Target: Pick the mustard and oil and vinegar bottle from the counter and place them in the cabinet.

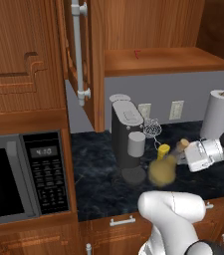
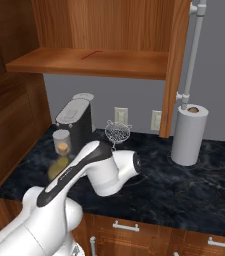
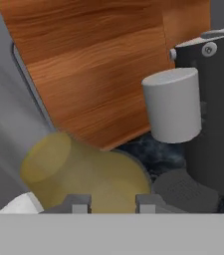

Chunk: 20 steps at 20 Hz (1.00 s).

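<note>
From the left base view, my claw [image 1: 179, 158] is closed on the neck of the oil and vinegar bottle [image 1: 162, 170], which tips sideways above the counter [image 1: 98, 179] just right of the coffee machine [image 1: 126, 140], with the mustard [image 1: 163, 149] close behind it and the open cabinet [image 1: 158, 60] overhead. From the right base view, my arm hides the claw, and the bottle's olive-gold base [image 2: 58, 167] shows left of the arm, before the coffee machine. In the hand view, my fingertips [image 3: 78, 203] sit just short of the cruet's bulb, with the machine's grey cup [image 3: 174, 104] beyond.
</note>
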{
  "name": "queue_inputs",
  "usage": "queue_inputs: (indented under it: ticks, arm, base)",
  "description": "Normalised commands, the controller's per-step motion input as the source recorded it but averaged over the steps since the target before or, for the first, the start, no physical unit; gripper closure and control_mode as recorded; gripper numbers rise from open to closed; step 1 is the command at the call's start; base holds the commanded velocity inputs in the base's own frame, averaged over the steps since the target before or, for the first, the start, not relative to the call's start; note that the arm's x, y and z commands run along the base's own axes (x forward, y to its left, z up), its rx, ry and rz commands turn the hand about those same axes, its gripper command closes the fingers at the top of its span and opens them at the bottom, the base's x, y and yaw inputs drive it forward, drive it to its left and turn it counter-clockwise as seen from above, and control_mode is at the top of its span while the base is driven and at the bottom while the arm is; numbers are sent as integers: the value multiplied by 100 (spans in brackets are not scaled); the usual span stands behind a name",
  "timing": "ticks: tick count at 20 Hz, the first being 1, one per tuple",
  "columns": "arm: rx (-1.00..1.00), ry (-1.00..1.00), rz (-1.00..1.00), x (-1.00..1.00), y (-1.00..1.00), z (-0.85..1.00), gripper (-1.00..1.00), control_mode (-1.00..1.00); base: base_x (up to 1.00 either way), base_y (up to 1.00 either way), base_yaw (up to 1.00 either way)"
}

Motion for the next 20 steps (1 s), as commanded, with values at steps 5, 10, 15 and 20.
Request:
queue_inputs:
  ticks: [5,10,15,20]
  arm:
    - [4,0,-10,-3,2,35,100,-100]
    - [1,0,-5,-14,0,36,100,-100]
    - [0,1,-7,-1,0,41,100,-100]
    - [0,5,-10,0,0,38,100,-100]
  base:
    - [0,0,0]
    - [0,0,0]
    - [0,0,0]
    - [0,0,0]
